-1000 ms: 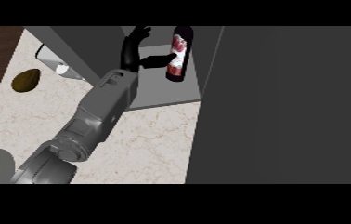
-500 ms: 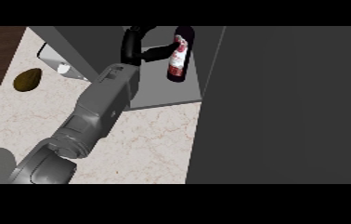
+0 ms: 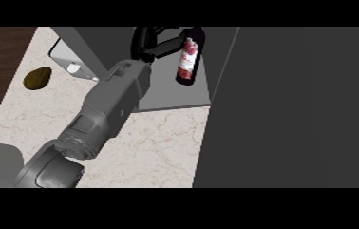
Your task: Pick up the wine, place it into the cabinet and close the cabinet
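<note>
Wine point(image 3: 186, 62) inside the cabinet point(image 3: 168, 97), just right of the left hand point(image 3: 148, 42), neck toward the view's top; can't tell whether the hand clamps it.

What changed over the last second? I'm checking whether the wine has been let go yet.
The left hand pushed a little deeper into the cabinet, and the wine bottle stayed in place. The hand is still against the bottle; whether it has let go cannot be told. The cabinet stays open, and the brown object on the counter is unmoved.

A pale marbled counter point(image 3: 161, 142) meets a dark brown wooden strip point(image 3: 13, 52) at its left edge.
</note>
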`<state>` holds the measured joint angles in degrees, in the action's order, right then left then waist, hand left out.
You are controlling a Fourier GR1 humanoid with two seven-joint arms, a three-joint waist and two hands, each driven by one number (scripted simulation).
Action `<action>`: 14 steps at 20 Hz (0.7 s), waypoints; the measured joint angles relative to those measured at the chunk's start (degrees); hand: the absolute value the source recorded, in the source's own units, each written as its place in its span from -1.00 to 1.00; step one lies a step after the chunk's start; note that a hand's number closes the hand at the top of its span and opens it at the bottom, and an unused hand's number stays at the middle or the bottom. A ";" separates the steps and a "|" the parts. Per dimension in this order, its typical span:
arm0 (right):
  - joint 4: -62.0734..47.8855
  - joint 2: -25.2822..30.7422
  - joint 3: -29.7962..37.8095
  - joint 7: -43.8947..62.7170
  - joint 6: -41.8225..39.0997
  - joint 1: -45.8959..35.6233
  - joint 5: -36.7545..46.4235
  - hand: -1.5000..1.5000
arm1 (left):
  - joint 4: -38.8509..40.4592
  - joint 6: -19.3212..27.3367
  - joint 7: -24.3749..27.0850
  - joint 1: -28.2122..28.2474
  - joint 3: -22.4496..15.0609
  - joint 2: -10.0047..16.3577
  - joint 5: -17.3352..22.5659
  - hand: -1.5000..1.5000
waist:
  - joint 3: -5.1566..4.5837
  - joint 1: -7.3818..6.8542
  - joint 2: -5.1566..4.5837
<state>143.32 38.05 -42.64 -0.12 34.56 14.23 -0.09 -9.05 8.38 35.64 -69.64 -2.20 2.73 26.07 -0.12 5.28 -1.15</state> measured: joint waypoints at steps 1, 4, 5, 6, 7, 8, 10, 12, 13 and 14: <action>0.05 0.02 0.27 0.14 0.10 -0.09 -0.01 -1.00 | -0.13 -0.42 0.36 0.17 -0.03 -0.55 0.05 -1.00 | 0.01 -0.24 0.08; 0.18 0.61 1.14 0.32 0.28 0.31 -0.04 -1.00 | -0.27 -1.48 -0.20 -0.51 0.14 -1.12 0.08 -1.00 | 0.03 -0.89 0.27; 0.20 0.72 1.12 0.17 0.36 0.65 -0.05 -1.00 | -0.39 -1.73 -0.79 -1.05 0.33 -1.24 0.20 -1.00 | 0.04 -1.08 0.36; 0.30 0.98 1.71 0.34 0.52 0.73 -0.06 -1.00 | -0.52 -2.22 -0.77 -0.68 0.34 -1.38 0.17 -1.00 | 0.05 -1.44 0.48; 0.39 1.07 1.99 0.46 0.65 0.71 -0.07 -1.00 | -0.67 -2.38 -1.25 -0.99 0.44 -1.39 0.20 -1.00 | 0.05 -1.68 0.56; 0.43 1.21 2.58 0.60 0.60 0.55 -0.11 -1.00 | -0.81 -2.82 -0.96 -0.63 0.43 -1.66 0.13 -1.00 | 0.05 -1.91 0.59; 0.45 1.20 2.37 0.46 1.02 1.43 -0.11 -1.00 | -1.36 -3.24 -1.20 -0.24 0.66 -1.92 0.28 -1.00 | 0.06 -2.33 0.80; 0.61 1.68 3.00 0.92 1.42 1.78 -0.10 -1.00 | -2.21 -3.61 -1.54 0.42 0.39 -2.06 0.33 -1.00 | 0.06 -2.78 1.06; 0.65 1.84 3.38 1.14 1.44 1.70 -0.12 -1.00 | -2.71 -3.64 -1.83 0.86 0.04 -2.20 0.61 -1.00 | 0.06 -2.85 1.16; 0.65 1.85 3.24 1.40 1.63 1.83 -0.10 -1.00 | -3.31 -3.99 -2.15 1.15 -0.15 -2.32 0.85 -1.00 | 0.06 -2.97 1.23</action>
<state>143.97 39.90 -39.40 1.28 36.19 16.06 -0.19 -12.36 4.39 33.49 -68.50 -2.36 0.41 26.92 -0.06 2.31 0.08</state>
